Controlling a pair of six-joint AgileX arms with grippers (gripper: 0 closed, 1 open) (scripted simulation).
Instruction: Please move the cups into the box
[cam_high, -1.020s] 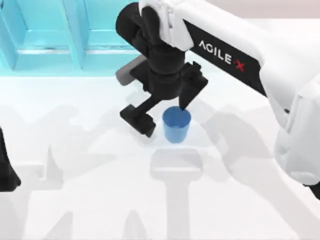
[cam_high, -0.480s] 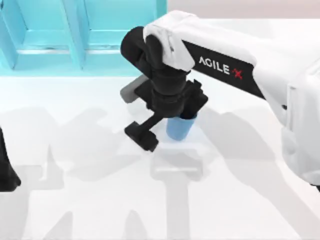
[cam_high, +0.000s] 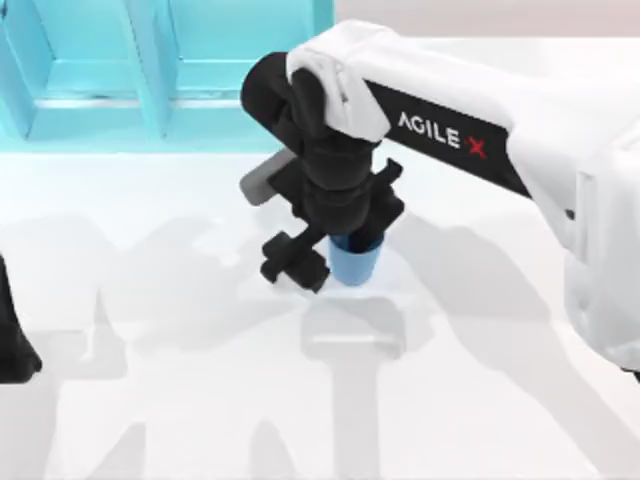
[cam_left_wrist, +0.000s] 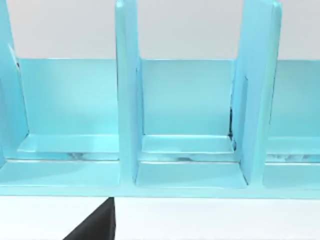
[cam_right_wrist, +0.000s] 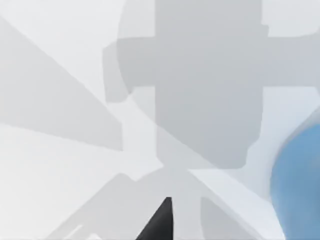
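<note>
— Start at the left. What is there?

— The left arm (cam_high: 12, 340) is parked at the counter's (cam_high: 200, 400) edge, well to the left of the blue cup (cam_high: 356, 264). Its wrist view shows a dark sliver of the left claw (cam_left_wrist: 97, 225). I cannot tell whether that claw is spread or pressed together.

— And the box?

— The box (cam_high: 150, 75) is pale turquoise and sits beyond the blue cup, to its left, against the counter's far edge. The left wrist view looks straight into it. Upright dividers (cam_left_wrist: 127, 95) split it into open compartments, and the ones in sight hold nothing.

— Now the cup itself.

— It is plain blue with no pattern, tapering to a narrower base. It stands upright on the white counter, outside the box and on its near side. The rim and upper wall are covered from above, so only the lower half shows. In the right wrist view it is a smooth blue curve (cam_right_wrist: 300, 185) at the frame's edge.

— What covers it?

— The right claw (cam_high: 345, 235) is directly over the cup and straddles it. One black part sits hard against the cup's left wall and the rest sits over its top. Whether it is actually pinching the cup, I cannot tell.

— And further right?

— The white right arm (cam_high: 500, 110), lettered AgileX, slants away from the cup to the right. Grey shadows lie on the counter near the cup.
</note>
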